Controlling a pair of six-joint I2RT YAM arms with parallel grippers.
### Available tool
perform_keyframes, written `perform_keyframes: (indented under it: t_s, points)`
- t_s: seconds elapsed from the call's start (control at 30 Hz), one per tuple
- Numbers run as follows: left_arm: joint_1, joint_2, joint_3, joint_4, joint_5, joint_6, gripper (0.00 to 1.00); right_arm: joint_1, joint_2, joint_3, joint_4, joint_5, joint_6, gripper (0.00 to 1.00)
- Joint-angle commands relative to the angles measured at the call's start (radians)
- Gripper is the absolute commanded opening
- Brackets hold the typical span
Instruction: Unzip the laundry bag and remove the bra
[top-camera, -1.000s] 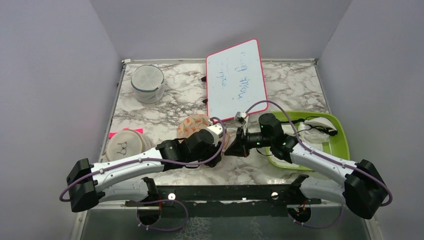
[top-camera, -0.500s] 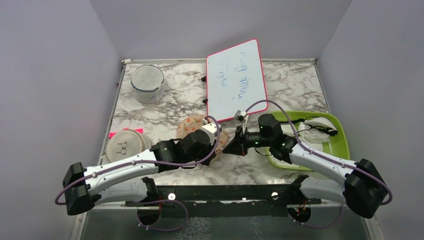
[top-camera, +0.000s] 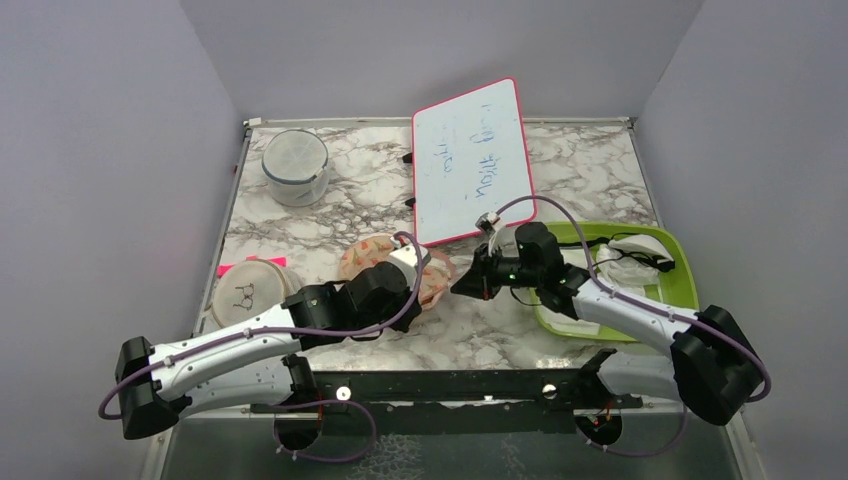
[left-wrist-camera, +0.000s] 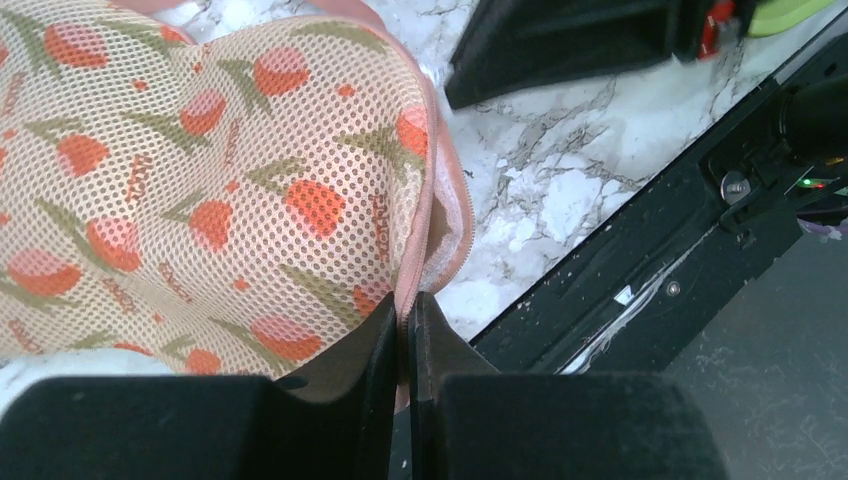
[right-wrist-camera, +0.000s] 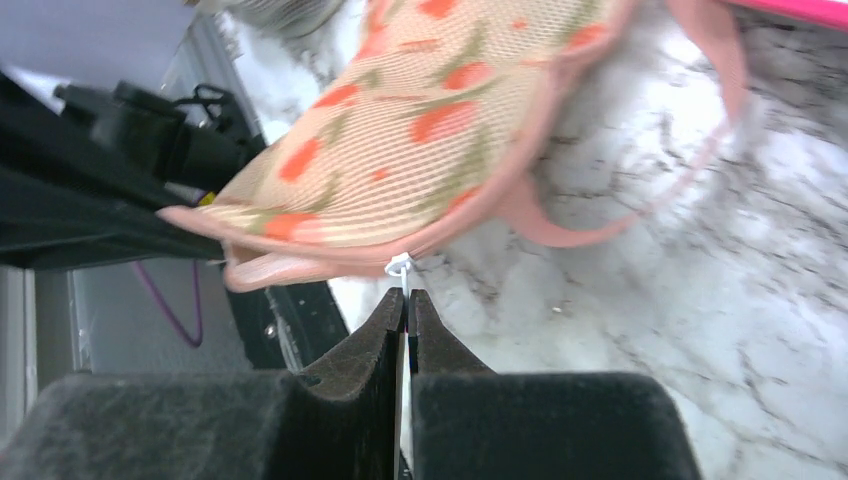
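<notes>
Soft, even overhead light, weak shadows; crisp top view, blurred laundry bag in right wrist view.

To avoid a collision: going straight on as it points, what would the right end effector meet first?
The laundry bag: its pink edge lies just beyond the white zip pull that the right end effector pinches, though depth is unclear.

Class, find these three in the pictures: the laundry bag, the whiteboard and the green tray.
Laundry bag (left-wrist-camera: 200, 180): left wrist view, mesh face.
Whiteboard (top-camera: 470, 160): top view, writing surface.
Green tray (top-camera: 686, 283): top view, right rim.
</notes>
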Motion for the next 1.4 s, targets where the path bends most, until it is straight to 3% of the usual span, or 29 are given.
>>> perform_keyframes:
  t_s: [0.0, 0.4, 0.77, 0.97, 1.17, 1.37]
  points:
    - [-0.003, -0.037, -0.011, -0.028, -0.023, -0.022, 0.0, -0.091, 0.036, -0.018, 0.028, -0.016, 0.026, 0.01]
    - [-0.003, -0.027, -0.03, -0.032, -0.015, -0.027, 0.0, -0.114, 0.046, 0.014, -0.018, -0.191, -0.076, 0.01]
    - [-0.005, 0.077, 0.037, -0.031, 0.023, 0.005, 0.36, -0.037, 0.011, 0.026, -0.001, -0.253, -0.069, 0.01]
    - [-0.022, 0.111, 0.073, -0.036, -0.039, 0.009, 0.46, 0.031, 0.022, 0.049, 0.016, -0.226, -0.039, 0.01]
    - [-0.067, 0.179, 0.12, -0.058, -0.116, 0.023, 0.39, 0.084, 0.027, 0.074, 0.016, -0.207, -0.021, 0.01]
    - [-0.105, 0.2, 0.149, -0.061, -0.161, 0.035, 0.2, 0.088, 0.028, 0.075, 0.026, -0.199, -0.004, 0.01]
